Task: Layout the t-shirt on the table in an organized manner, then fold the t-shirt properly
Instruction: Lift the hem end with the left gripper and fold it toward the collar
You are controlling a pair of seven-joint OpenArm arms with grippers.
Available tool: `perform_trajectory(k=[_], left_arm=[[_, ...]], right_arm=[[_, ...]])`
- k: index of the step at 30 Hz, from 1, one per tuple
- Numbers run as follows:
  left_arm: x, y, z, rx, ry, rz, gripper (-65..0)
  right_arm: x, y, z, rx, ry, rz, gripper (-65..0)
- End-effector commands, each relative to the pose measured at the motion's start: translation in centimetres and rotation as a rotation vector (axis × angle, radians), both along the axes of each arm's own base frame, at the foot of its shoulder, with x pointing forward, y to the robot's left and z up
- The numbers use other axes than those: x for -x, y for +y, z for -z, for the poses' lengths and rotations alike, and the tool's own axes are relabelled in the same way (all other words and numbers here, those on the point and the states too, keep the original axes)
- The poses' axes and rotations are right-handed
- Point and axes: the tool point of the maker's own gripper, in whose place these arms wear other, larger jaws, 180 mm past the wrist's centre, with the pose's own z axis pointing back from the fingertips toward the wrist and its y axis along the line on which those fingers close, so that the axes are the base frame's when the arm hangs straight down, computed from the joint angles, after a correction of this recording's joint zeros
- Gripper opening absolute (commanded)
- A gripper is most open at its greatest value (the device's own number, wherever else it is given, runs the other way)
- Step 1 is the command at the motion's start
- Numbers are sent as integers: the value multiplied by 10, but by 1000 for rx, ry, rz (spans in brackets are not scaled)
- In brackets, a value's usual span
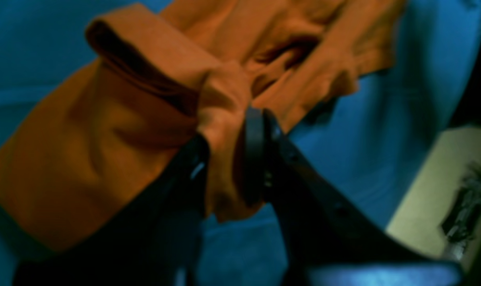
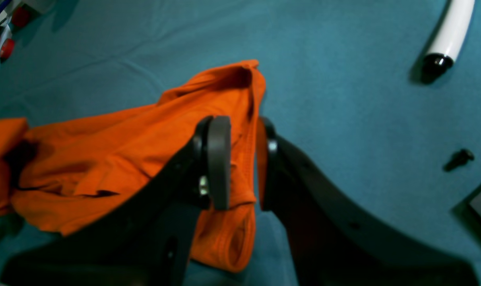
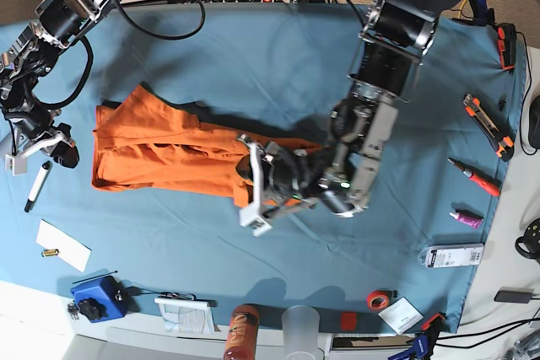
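I had only my left claw on the t-shirt [image 3: 160, 153], which lay stretched but still bunched across the table [image 3: 253, 56], from the middle toward 9 o'clock in the base view.

My left gripper [image 1: 228, 147] was clenched on a thick fold of the orange cloth; in the left wrist view the fabric was squeezed between the two pads and a small tail of it hung out below them. My right gripper [image 2: 242, 159] was empty, above the table near the shirt's 9 o'clock end. Its jaws stood a little apart, with nothing between them, and the shirt lay on the table beyond them.

The shirt looked light and very soft. It draped, rolled and made deep folds wherever nothing held it, so I judged that it would not keep any shape by itself. I judged also that a pinch on several layers could let the inner layer slide out, because the knit seemed smooth.

The best places to take hold were, I think, the seams and hems, where the cloth was doubled and firmer. For laying it flat I would prefer two corners of one edge, for example both shoulders, and pull them apart gently. The body of the shirt between my claws was still wrinkled and partly folded over itself.
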Motion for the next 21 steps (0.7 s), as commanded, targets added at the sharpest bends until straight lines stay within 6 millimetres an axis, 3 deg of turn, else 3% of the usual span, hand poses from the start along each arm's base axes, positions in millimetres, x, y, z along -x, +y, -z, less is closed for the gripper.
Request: perform_trajectory(k=[1,5,6,9,10,13,17,21], left_arm=[[-7,-20,-24,57,-62,13,-650],[-13,-31,-27,26,-119,-14,-650],[-14,-32,-29,31,-124,-16,-608],[-15,-33,-33,40,-127,-13,-401],[-15,-33,-33,32,-120,-6,-372],[-16,-30,-43,7,-94,9,-371],[-34,-18,-69,-24,-211,-34,-371],[-53,14,-69,-66,-221,-186,-371]], right_arm=[[-9,-8,-24,22,-72,8,-529],[-9,-8,-23,22,-69,7,-529],[-9,-8,-23,22,-69,7,-529],[-9,-8,-23,22,-70,7,-529],[-9,-8,-23,23,-69,7,-529],[-9,-8,-23,22,-71,7,-529],[-10,-8,-27,13,-86,4,-529],[-11,-11,-36,9,-113,1,-529]])
